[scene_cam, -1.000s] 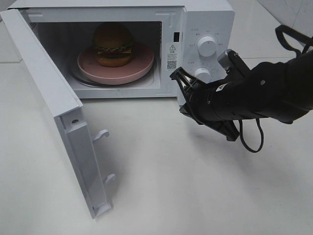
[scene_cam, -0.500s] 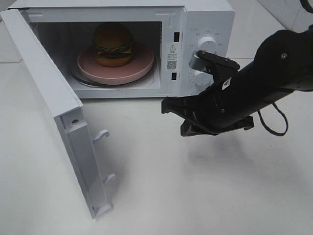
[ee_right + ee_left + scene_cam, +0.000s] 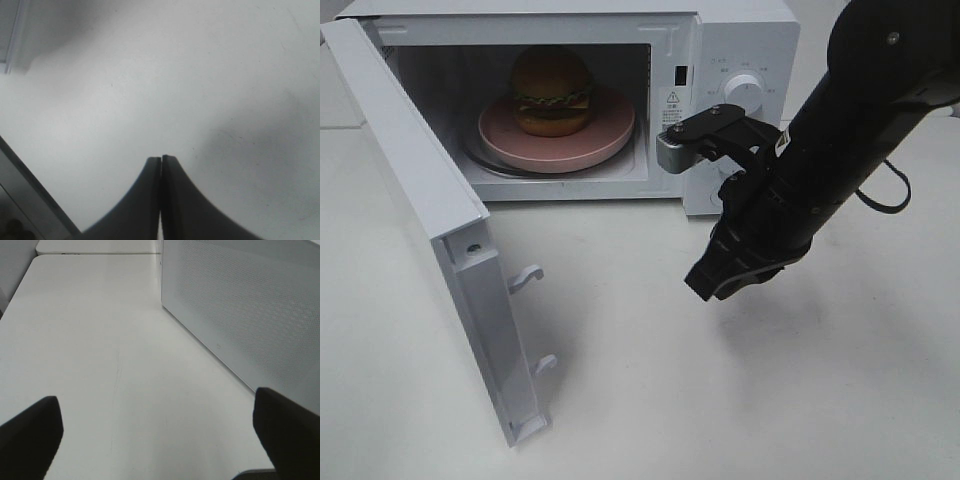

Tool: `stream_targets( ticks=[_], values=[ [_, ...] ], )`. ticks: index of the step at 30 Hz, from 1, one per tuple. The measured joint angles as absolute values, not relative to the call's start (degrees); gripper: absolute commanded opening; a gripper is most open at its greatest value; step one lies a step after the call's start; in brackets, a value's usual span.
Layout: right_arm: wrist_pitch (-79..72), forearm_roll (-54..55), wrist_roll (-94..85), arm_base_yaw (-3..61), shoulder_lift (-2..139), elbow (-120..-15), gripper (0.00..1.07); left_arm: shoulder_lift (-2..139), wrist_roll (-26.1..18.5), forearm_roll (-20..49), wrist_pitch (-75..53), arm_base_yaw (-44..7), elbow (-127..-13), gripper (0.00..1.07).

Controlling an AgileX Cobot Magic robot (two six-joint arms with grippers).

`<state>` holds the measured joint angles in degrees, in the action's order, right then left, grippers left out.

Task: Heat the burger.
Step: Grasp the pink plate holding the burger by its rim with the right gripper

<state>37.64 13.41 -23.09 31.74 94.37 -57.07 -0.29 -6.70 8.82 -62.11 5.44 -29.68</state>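
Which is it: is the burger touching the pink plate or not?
Touching. The exterior high view shows the burger sitting directly on the pink plate.

I see the burger (image 3: 551, 90) on the plate (image 3: 608, 135) inside the microwave (image 3: 740, 35), door (image 3: 410, 190) swung out left of it, right gripper (image 3: 710, 285) in front, over the desk (image 3: 770, 400).

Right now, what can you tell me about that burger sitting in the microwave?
The burger sits upright near the middle of a round pink plate inside the white microwave, whose door stands wide open. It has a glossy golden-brown domed bun, a green lettuce frill, yellow cheese and a dark patty over a lower bun. It looks whole, and only the plate touches it.
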Motion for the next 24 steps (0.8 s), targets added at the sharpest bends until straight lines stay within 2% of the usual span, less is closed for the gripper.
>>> stream_targets(
  ticks=[11,17,22,24],
  values=[
    [44.6,9.7,-49.1,31.7,93.8,-61.0,0.05,-0.3,-6.7,8.8,-62.1,5.4,-29.7,0.98],
    [47.0,8.0,-69.3,31.7,93.8,-63.3,0.06,-0.3,-6.7,8.8,-62.1,5.4,-29.7,0.98],
    [47.0,5.2,-73.3,31.7,93.8,-64.6,0.13,-0.3,-6.7,8.8,-62.1,5.4,-29.7,0.98],
    [46.9,2.3,-73.7,31.7,93.8,-65.7,0.19,-0.3,-6.7,8.8,-62.1,5.4,-29.7,0.98]
  ],
)
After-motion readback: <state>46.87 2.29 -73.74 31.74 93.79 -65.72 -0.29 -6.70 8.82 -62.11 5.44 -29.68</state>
